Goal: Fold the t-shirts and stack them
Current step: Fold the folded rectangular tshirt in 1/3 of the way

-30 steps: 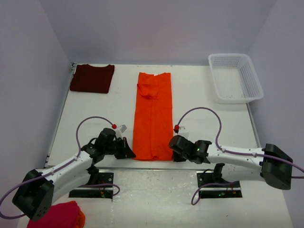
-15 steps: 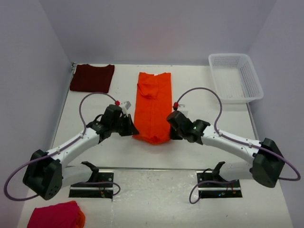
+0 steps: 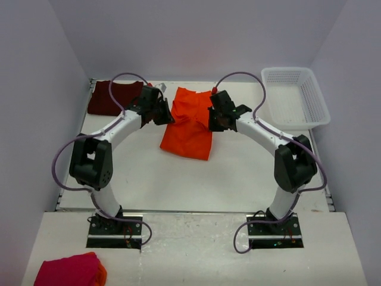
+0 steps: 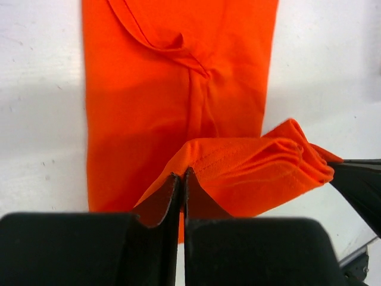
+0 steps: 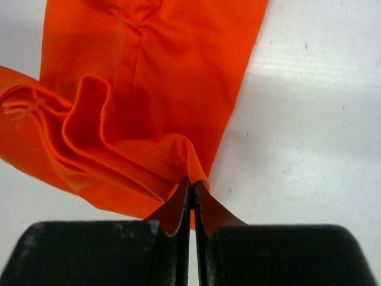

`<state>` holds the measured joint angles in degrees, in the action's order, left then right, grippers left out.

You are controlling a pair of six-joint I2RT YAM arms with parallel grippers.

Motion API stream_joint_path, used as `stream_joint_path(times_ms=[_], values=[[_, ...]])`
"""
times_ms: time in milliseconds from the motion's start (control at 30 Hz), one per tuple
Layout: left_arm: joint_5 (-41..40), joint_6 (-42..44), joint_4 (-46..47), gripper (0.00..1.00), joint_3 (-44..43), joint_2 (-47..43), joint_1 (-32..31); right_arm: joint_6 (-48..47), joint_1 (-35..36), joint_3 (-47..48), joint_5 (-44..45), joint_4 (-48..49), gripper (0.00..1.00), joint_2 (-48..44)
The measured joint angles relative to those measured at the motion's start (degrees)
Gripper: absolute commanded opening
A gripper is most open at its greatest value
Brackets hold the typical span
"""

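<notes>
Left gripper point(image 4: 181, 179), right gripper point(image 5: 191, 189): each clamped on hem corner of orange t-shirt point(image 3: 189, 136), hem held above its flat half; maroon t-shirt point(image 3: 111, 98) to its left.

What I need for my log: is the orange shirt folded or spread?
Mid-fold: left gripper and right gripper pinch the shirt hem above its far half.

Left arm point(image 3: 122, 126), right arm point(image 3: 257, 130) extended, jaws clamped
</notes>
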<state>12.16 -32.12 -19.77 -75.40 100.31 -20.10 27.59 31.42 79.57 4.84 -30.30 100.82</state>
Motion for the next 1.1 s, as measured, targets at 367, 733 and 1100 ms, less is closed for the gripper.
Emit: stream_joint_path(times_ms=[367, 733, 1100], values=[[0.5, 3.2, -3.2, 0.0, -15.6, 18.4, 2.6, -5.0, -5.6, 14.6, -5.9, -3.1, 0.0, 14.8], [2.4, 10.1, -0.9, 0.27, -27.8, 29.8, 5.6, -10.0, -11.7, 36.4, -8.0, -9.8, 0.79, 31.0], [-15.2, 12.3, 9.0, 0.49, -17.7, -0.8, 4.9, -13.2, -13.2, 28.5, -3.0, -10.0, 0.57, 12.3]])
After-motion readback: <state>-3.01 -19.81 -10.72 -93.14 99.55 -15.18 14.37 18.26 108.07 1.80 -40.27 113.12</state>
